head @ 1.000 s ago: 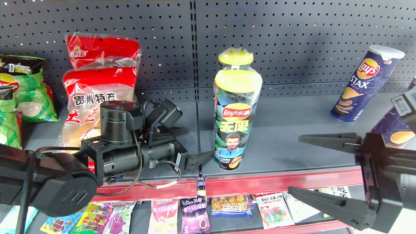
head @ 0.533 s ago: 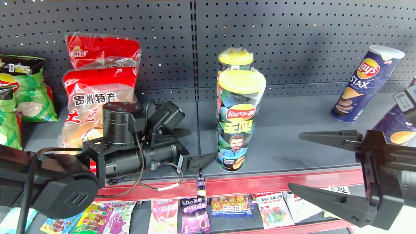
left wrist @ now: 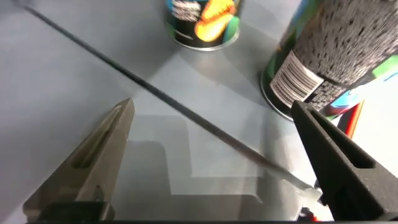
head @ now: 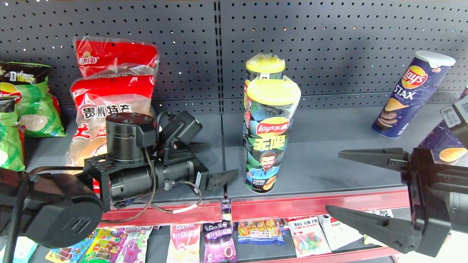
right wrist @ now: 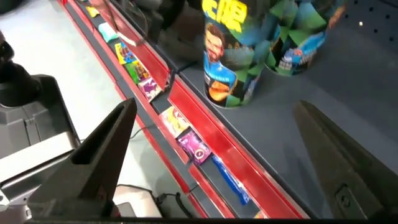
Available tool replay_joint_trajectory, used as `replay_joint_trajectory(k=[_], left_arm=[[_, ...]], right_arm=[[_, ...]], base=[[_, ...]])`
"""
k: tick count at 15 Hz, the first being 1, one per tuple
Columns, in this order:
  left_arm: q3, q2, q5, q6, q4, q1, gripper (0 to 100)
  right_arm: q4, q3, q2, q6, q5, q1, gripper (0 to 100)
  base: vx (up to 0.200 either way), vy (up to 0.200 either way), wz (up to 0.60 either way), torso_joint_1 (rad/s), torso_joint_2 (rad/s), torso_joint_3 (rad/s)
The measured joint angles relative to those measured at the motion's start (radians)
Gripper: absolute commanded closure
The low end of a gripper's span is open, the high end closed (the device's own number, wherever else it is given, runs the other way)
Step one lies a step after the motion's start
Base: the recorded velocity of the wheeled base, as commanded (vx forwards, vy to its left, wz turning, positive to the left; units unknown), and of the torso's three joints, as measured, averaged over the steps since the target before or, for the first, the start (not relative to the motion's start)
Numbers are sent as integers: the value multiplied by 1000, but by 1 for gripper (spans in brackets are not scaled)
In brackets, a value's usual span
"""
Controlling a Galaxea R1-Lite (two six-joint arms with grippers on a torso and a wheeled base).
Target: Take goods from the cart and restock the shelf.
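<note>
Two yellow-lidded chip cans stand in a row on the grey shelf (head: 329, 160), the front can (head: 272, 135) near the red shelf lip and the back can (head: 265, 65) behind it. My left gripper (head: 215, 162) is open just left of the front can, its nearer fingertip a small gap from the can's base. In the left wrist view the left gripper (left wrist: 214, 155) has bare shelf between its fingers; the front can (left wrist: 329, 56) stands past one finger and the back can (left wrist: 202, 25) farther off. My right gripper (head: 340, 186) hangs open and empty at the shelf's front right.
Red snack bags (head: 109, 109) and green bags (head: 18, 102) stand behind my left arm. Two purple chip cans (head: 413, 95) lean at the far right. The red shelf lip (head: 292, 206) runs along the front, with candy packets (head: 219, 237) on the tier below.
The front can has shifted slightly to the right. My left gripper has since drawn back a little to the left. The right gripper has barely moved.
</note>
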Motion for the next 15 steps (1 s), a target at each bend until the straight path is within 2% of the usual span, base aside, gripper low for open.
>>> replay_joint_trajectory(k=[2, 5, 7, 8, 11, 13, 14, 15], left_arm=[[44, -64, 9, -3, 0, 17, 0], [191, -247, 49, -26, 12, 40, 0], [287, -442, 114, -61, 99, 55, 0], [315, -536, 147, -76, 175, 61, 0], [343, -862, 274, -120, 555, 77, 0], [328, -1069, 378, -145, 826, 101, 0], [319, -1154, 410, -153, 929, 139, 0], [309, -1229, 430, -162, 1004, 209, 0]], right_arm=[[1, 43, -39, -2, -8, -5, 0], [33, 147, -174, -3, -55, -13, 0], [172, 189, -334, 16, -103, -60, 0], [261, 194, -411, 29, -120, -95, 0], [596, 170, -662, 63, -188, -291, 0], [676, 150, -784, 73, -234, -459, 0], [691, 147, -833, 75, -246, -528, 0], [703, 157, -882, 77, -253, -581, 0]], base=[[0, 0, 0, 0, 0, 0], [0, 0, 0, 0, 0, 0], [0, 0, 0, 0, 0, 0], [0, 0, 0, 0, 0, 0], [0, 0, 0, 0, 0, 0], [0, 0, 0, 0, 0, 0], [0, 0, 0, 0, 0, 0], [0, 0, 0, 0, 0, 0]])
